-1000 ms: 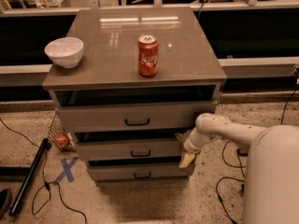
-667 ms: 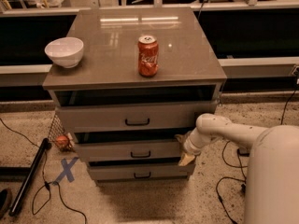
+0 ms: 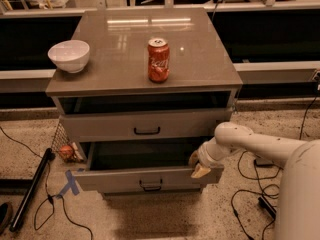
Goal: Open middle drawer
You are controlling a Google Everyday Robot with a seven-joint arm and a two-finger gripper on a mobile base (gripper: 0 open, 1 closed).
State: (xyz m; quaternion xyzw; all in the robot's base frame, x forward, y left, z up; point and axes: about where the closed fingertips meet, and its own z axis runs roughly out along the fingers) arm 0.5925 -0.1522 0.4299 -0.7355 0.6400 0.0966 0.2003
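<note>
The middle drawer of the grey-brown cabinet is pulled well out, showing its dark inside; its small black bar handle sits at the centre of the front. My gripper is at the right end of that drawer's front, with one finger inside the drawer and the other in front of the panel, open across its top edge. The white arm comes in from the right. The top drawer stands slightly out above it. The bottom drawer is hidden under the middle one.
A red soda can and a white bowl stand on the cabinet top. Cables, a black pole and blue tape lie on the floor to the left; more cables lie to the right.
The middle drawer has slid out toward the camera, and my gripper has moved with its right end. The can and bowl have not moved.
</note>
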